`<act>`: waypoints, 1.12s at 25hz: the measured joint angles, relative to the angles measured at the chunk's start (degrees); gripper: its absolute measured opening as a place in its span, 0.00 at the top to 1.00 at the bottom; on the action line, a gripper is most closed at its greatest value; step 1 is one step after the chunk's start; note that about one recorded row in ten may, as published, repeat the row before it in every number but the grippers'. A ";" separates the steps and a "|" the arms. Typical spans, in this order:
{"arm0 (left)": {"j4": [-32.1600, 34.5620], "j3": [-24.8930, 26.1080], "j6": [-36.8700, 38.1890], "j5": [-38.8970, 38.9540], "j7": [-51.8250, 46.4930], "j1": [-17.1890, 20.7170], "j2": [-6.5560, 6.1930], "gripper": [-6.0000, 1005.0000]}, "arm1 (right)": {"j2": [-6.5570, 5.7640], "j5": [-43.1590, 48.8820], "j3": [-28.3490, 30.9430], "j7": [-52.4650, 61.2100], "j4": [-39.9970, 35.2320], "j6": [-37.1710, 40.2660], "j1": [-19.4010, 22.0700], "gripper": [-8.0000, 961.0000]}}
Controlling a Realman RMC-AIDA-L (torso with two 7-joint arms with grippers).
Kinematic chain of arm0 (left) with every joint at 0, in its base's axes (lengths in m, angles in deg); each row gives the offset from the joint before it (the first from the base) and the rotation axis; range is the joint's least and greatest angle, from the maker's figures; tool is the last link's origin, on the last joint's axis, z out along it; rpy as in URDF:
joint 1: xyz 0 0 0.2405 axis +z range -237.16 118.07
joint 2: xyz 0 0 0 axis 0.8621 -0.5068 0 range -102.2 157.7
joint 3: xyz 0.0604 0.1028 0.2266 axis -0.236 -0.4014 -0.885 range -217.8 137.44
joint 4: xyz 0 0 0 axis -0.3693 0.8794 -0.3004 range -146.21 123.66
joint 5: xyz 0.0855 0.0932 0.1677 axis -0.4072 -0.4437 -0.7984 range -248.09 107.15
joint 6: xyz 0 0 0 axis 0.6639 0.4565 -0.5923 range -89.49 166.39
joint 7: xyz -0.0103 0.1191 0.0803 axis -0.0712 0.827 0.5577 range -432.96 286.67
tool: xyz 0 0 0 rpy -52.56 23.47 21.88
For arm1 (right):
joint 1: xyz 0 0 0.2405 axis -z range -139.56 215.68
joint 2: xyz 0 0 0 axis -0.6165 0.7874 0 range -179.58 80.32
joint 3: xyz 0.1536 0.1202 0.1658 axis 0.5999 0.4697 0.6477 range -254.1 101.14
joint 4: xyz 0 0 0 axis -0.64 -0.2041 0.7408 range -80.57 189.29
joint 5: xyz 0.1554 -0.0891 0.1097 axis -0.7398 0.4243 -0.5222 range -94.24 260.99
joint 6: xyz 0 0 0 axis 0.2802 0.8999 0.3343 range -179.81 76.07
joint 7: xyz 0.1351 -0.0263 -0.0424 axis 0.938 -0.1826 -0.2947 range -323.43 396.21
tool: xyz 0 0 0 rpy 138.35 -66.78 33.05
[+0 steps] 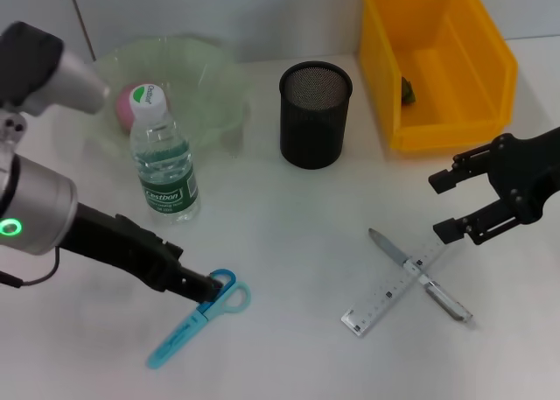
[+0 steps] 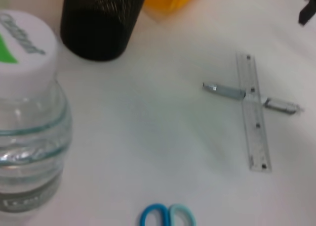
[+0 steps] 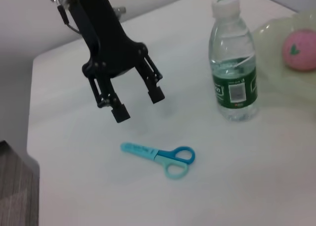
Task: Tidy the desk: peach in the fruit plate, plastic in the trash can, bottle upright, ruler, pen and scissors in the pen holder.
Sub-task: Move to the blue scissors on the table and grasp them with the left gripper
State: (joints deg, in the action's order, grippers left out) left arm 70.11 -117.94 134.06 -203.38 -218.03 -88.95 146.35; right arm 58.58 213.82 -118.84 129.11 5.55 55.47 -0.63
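White desk [image 1: 289, 242] seen from the head camera, with 2 arms over it. The left claw [image 3: 136, 101] hangs just above the desk beside the handles of the scissors [image 1: 199, 317], its fingers spread wide and gripping nothing; the right wrist view shows a clear gap between the fingertips and the scissors, which lie flat with the blade cover on. The right claw [image 1: 446, 206] hovers near the right edge of the desk, above and just beyond the far ends of the ruler and pen, its 2 fingers wide apart and empty. The ruler [image 1: 395, 284] and the pen [image 1: 418, 274] lie crossed on the desk; in the left wrist view the ruler passes over the pen's middle. The bottle [image 1: 163, 159] stands upright, cap on, just in front of the fruit plate [image 1: 206, 76]. The peach [image 1: 127, 107] rests inside the fruit plate, partly hidden behind the bottle cap. The pen holder [image 1: 315, 115] stands upright between the fruit plate and the trash can [image 1: 437, 59]. A small dark wad, the plastic [image 1: 408, 89], lies inside the trash can against its left wall.
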 joint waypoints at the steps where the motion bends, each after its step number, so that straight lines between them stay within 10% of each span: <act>1: 0.01 -1.50 -0.52 -1.70 -1.13 -0.26 0.08 0.20 | 0.10 -0.05 0.27 -0.98 -0.08 -0.22 0.13 0.16; 28: -0.11 -16.10 -3.05 -13.54 -15.97 -3.33 0.50 0.21 | 1.09 0.51 -0.28 -1.81 -1.60 -1.61 -0.40 0.16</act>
State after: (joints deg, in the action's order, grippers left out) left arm 70.00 -134.03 131.01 -216.92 -234.01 -92.28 146.85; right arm 59.67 214.33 -119.12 127.30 3.95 53.86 -1.03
